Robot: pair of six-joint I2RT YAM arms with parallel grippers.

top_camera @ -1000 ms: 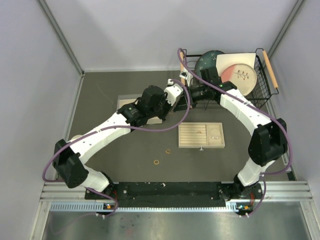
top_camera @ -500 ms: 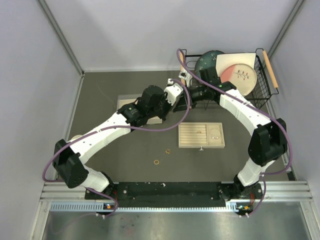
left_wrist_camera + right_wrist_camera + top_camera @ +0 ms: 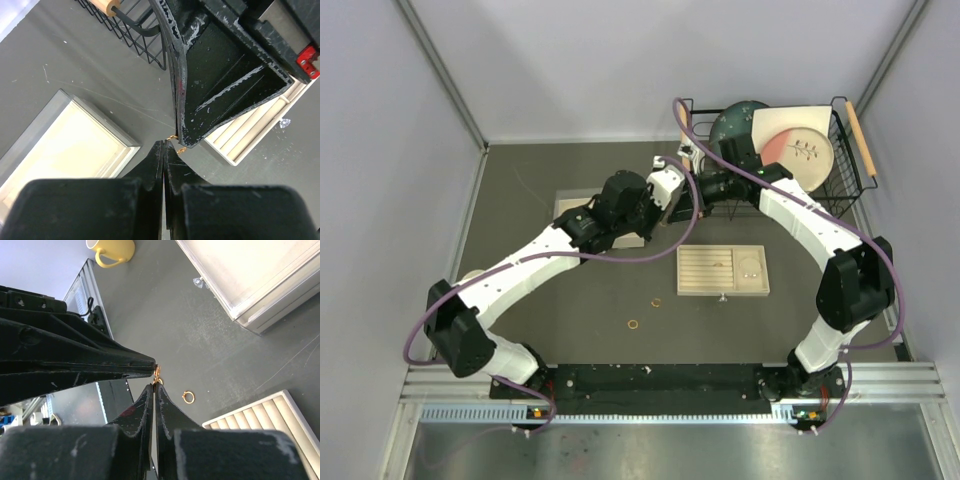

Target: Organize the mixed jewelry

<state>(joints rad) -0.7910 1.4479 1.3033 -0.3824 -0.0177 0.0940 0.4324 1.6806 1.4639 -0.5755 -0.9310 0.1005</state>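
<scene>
Top view: two loose rings (image 3: 656,300) on worktop (image 3: 580,300), left-front of beige tray (image 3: 723,292).
Left wrist: left gripper (image 3: 164,149) closed, pinching gold ring (image 3: 173,137) beside the tray.
Right wrist: right gripper (image 3: 154,389) clamped on the same ring, tip-to-tip.

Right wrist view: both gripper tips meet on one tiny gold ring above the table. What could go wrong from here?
1. The gold ring sits only at the very tips of the shut left gripper and right gripper. A small slip could drop it onto the table, short of the tray.
2. If both pull apart while shut, the ring may bend or flick away.
3. A dropped ring could roll toward the loose ring below.
</scene>
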